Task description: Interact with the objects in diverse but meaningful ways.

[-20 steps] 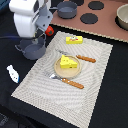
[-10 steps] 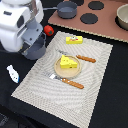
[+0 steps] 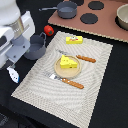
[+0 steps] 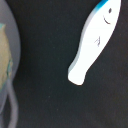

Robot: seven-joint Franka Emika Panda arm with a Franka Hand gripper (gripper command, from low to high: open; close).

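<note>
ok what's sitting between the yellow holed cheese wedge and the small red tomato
The exterior view shows a grey two-handled pot to the left of, not between, the yellow holed cheese wedge and small red tomato.

No readable text; red label on yellow block (image 3: pixel 74 40) too blurred.

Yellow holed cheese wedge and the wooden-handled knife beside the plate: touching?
Apart. The exterior view shows the yellow holed cheese wedge on the round wooden plate, and the wooden-handled knife on the mat outside the rim.

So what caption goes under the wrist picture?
White toy fish with a blue-tipped head lying on a black surface.
</note>
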